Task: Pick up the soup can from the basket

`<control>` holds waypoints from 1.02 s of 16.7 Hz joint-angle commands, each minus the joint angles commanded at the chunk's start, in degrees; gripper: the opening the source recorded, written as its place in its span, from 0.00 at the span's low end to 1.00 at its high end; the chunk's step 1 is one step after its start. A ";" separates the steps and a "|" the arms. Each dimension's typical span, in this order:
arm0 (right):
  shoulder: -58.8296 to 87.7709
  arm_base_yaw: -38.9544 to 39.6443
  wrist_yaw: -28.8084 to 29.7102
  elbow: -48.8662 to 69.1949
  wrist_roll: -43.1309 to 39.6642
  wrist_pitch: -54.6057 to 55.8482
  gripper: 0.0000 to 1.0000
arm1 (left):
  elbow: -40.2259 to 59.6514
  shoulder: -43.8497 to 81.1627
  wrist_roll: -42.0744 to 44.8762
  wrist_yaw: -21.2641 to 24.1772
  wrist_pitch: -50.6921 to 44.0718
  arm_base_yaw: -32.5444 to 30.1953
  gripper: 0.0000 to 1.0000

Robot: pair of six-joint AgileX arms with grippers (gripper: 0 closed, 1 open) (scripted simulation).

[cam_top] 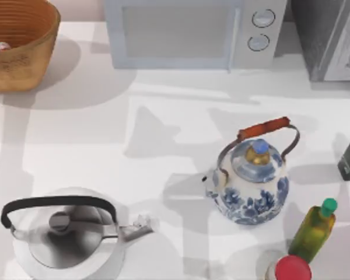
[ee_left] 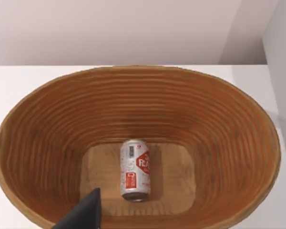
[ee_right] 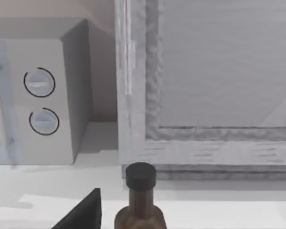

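one dark fingertip (ee_left: 83, 214) of the left gripper juts in nearest the lens, hovering over the near inner wall of the wicker basket (ee_left: 219, 119), and whether that pincer is apart or together cannot be told. beyond and just beside that fingertip, the soup can (ee_left: 135, 170) lies on its side on the basket's flat floor, untouched. right gripper's fingertip (ee_right: 83, 212) hangs beside a dark-capped brown bottle (ee_right: 140, 200), the microwave (ee_right: 38, 95) beyond; its state cannot be told either.
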 joint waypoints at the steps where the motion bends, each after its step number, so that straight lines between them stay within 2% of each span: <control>1: 0.00 0.00 0.00 0.00 0.00 0.00 1.00 | 6.16 5.90 0.29 0.51 -2.99 0.32 1.00; 6: 0.00 0.00 0.00 0.00 0.00 0.00 1.00 | 34.14 33.35 1.59 2.82 -17.12 1.82 1.00; 10: 0.00 0.00 0.00 0.00 0.00 0.00 1.00 | 51.28 50.98 2.35 4.24 -26.39 2.75 1.00; 14: 0.00 0.00 0.00 0.00 0.00 0.00 1.00 | 61.57 62.10 2.79 5.10 -32.37 3.30 1.00; 17: 0.00 0.00 0.00 0.00 0.00 0.00 1.00 | 63.85 64.67 2.89 5.30 -33.77 3.42 1.00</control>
